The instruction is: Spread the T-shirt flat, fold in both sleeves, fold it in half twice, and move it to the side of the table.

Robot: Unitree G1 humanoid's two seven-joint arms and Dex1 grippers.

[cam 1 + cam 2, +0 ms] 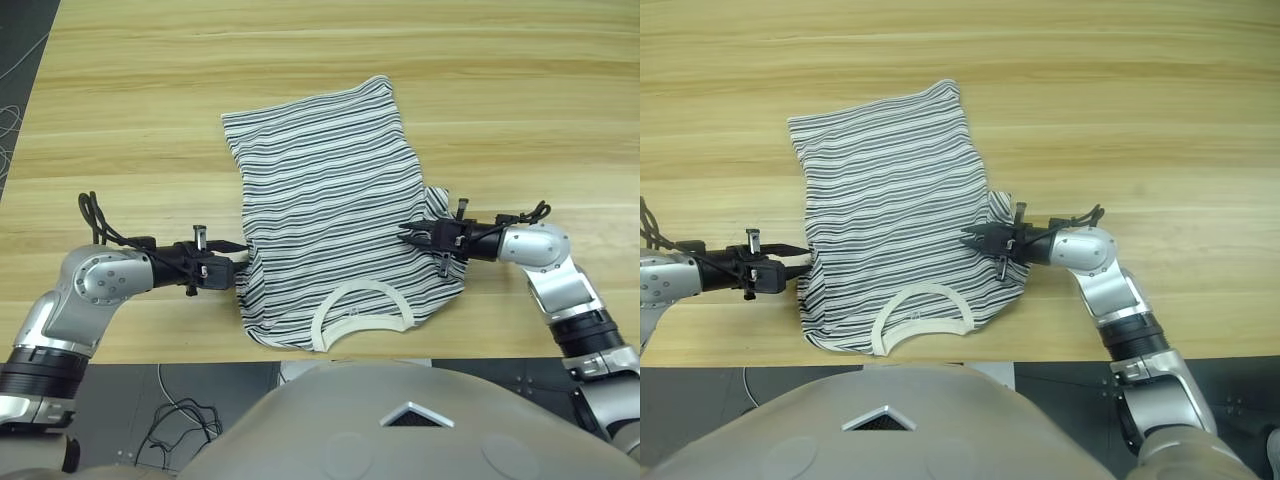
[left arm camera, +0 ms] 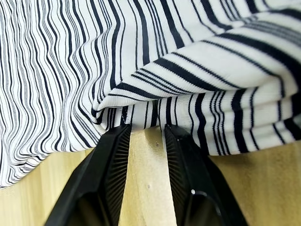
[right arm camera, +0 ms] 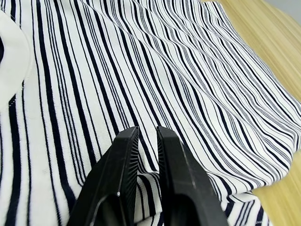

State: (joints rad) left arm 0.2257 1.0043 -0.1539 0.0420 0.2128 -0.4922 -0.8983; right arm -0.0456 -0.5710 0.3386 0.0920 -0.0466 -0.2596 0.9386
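Note:
A black-and-white striped T-shirt (image 1: 320,190) lies on the wooden table (image 1: 520,100). Its white collar (image 1: 365,310) is near the front edge and its hem is farther back. The sides are folded inward, and a small bunch of fabric (image 1: 436,203) sticks out on the right. My left gripper (image 1: 238,262) is at the shirt's left edge. It is open, with its tips (image 2: 143,129) against the folded striped edge and bare wood between the fingers. My right gripper (image 1: 408,236) hovers low over the shirt's right part, open by a narrow gap (image 3: 146,132), with flat fabric beneath it.
The table's front edge (image 1: 150,350) runs just below the collar. Bare wood extends behind the shirt and to both sides. Cables (image 1: 15,110) lie on the dark floor off the table's left end.

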